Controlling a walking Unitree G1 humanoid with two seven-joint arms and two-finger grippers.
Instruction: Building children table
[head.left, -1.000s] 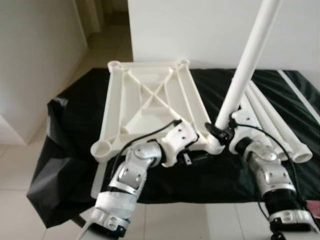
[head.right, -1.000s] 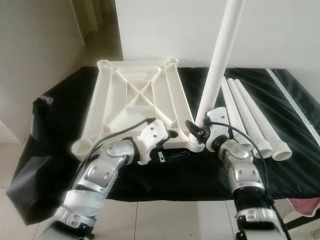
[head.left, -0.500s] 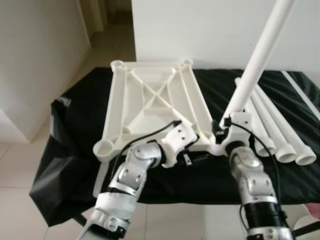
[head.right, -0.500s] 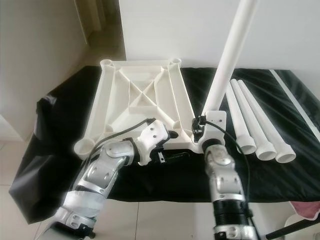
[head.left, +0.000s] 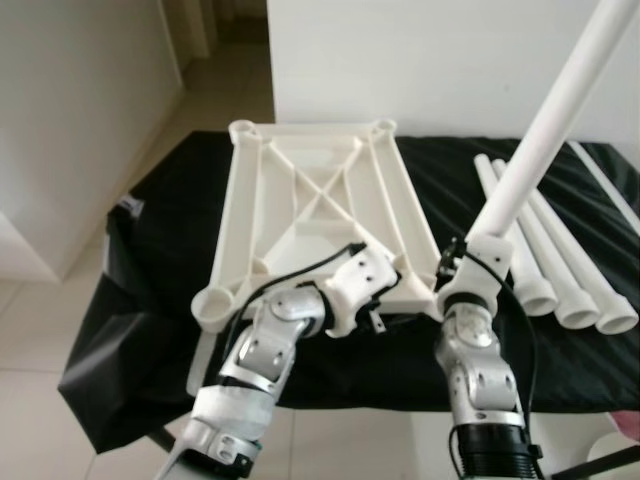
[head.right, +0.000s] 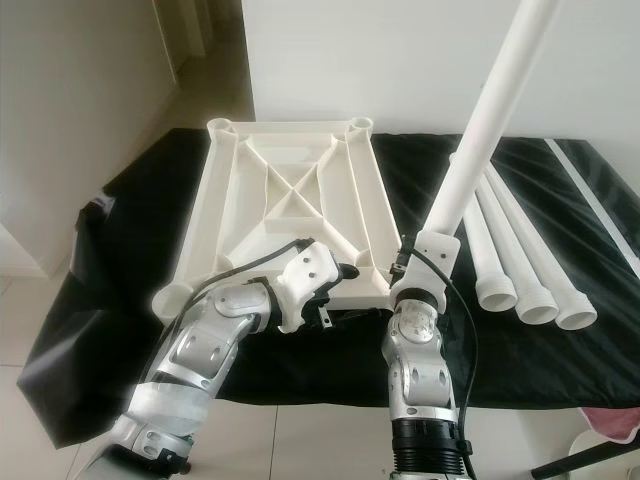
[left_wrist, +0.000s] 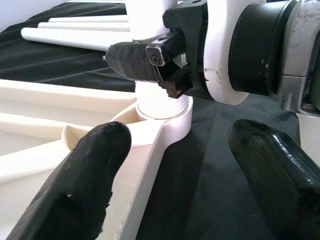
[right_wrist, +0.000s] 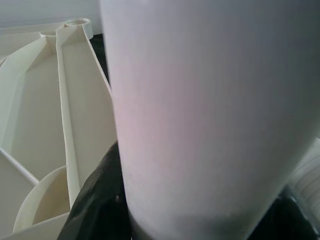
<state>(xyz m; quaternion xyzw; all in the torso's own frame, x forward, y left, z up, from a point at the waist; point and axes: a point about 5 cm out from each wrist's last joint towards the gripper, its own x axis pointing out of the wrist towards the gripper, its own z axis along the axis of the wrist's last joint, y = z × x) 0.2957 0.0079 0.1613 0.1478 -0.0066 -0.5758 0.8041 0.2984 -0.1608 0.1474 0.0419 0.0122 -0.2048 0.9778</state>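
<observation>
Right claw is clenched on the white leg, seated in the near-right corner socket of the upturned table frame. Left claw stands released beside it. Judged light, rigid and smooth; best gripped low.

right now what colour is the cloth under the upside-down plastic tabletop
Black; the cloth under the white ribbed tabletop shows best in the left eye view.

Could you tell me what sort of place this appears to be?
Probably a room in a home: pale tiled floor, plain white wall, and a black cloth on which the upturned tabletop lies.
</observation>
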